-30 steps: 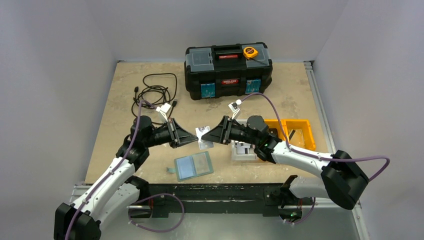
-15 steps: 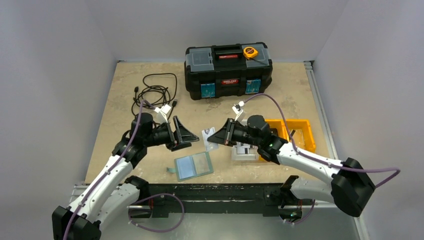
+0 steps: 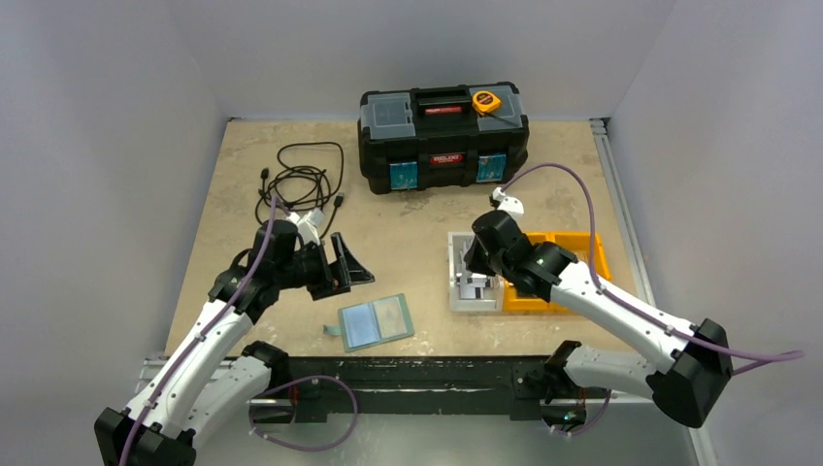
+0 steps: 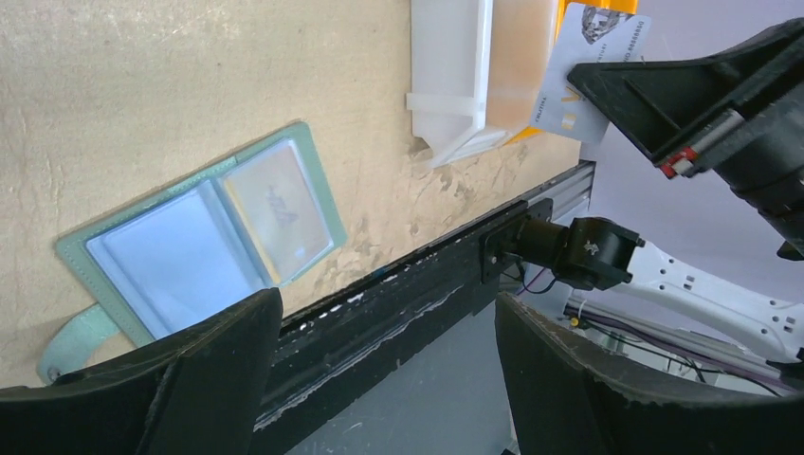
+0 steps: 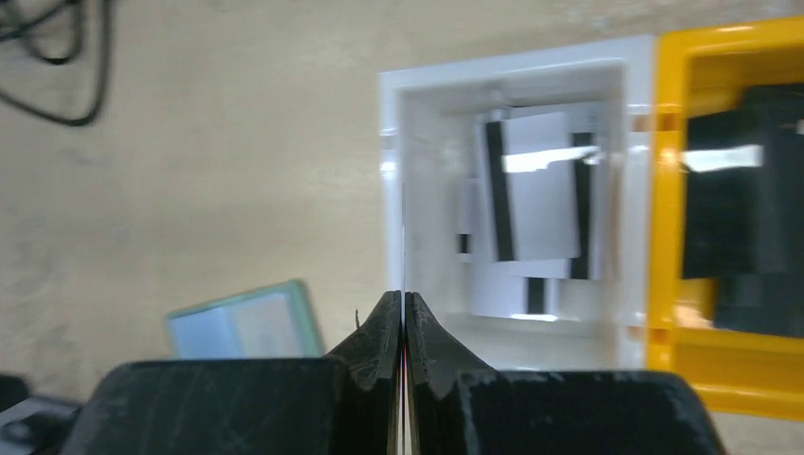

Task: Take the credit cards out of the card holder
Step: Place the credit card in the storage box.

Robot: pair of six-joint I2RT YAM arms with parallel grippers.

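The teal card holder (image 3: 376,321) lies open on the table, also seen in the left wrist view (image 4: 204,246) and the right wrist view (image 5: 242,322). A tan shape shows through one clear pocket (image 4: 284,213). My right gripper (image 5: 405,299) is shut on a pale credit card (image 4: 593,66), which appears edge-on (image 5: 405,237) over the left wall of the white bin (image 5: 389,161). In the top view the right gripper (image 3: 473,264) points down at that bin (image 3: 454,291). My left gripper (image 3: 347,272) hangs open and empty (image 4: 389,313), left of and above the holder.
Several white cards with black stripes (image 5: 531,204) lie in the white bin. An orange bin (image 3: 582,254) adjoins it on the right. A black toolbox (image 3: 444,136) with a tape measure (image 3: 486,101) stands at the back, and a coiled cable (image 3: 301,180) lies back left.
The left gripper opened, let go of the card and drew back left. The right gripper shut on the card and carried it right, over the white bin.
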